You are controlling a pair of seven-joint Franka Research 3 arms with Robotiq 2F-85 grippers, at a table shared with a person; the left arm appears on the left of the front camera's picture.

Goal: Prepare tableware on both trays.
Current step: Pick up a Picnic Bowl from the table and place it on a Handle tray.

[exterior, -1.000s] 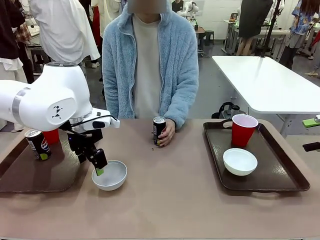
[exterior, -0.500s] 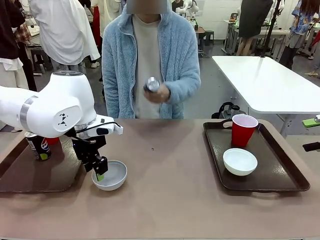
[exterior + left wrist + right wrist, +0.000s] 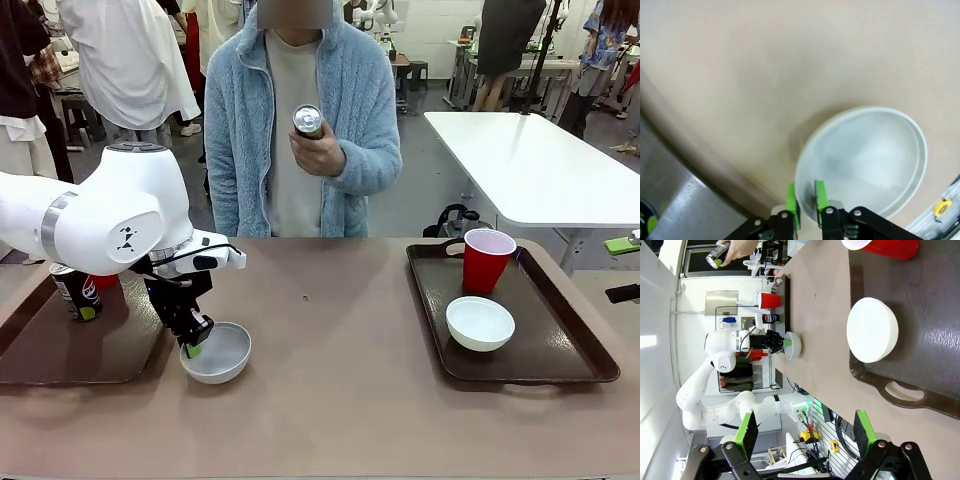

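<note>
My left gripper [image 3: 193,341] points down at the table's middle left, its green pads [image 3: 792,200] shut on the left rim of a small white bowl [image 3: 217,353] [image 3: 867,155] that rests on the table. Beside it lies the left tray [image 3: 60,350], carrying a dark can [image 3: 76,290] and a red cup [image 3: 103,276] half hidden by the arm. The right tray [image 3: 560,345] holds a red cup [image 3: 487,260] and a white bowl [image 3: 480,322]. The person holds a second can [image 3: 308,121] at chest height. My right gripper [image 3: 805,432] is held open, off to the right of the right tray.
The person stands at the far side, one hand [image 3: 320,150] raised with the can. The brown tabletop [image 3: 340,390] between the trays is bare but for the small white bowl. A white table [image 3: 530,160] stands behind on the right.
The person lifted the can off the table up to chest height. My left gripper's jaws closed onto the bowl's rim, and the bowl shifted slightly left.
</note>
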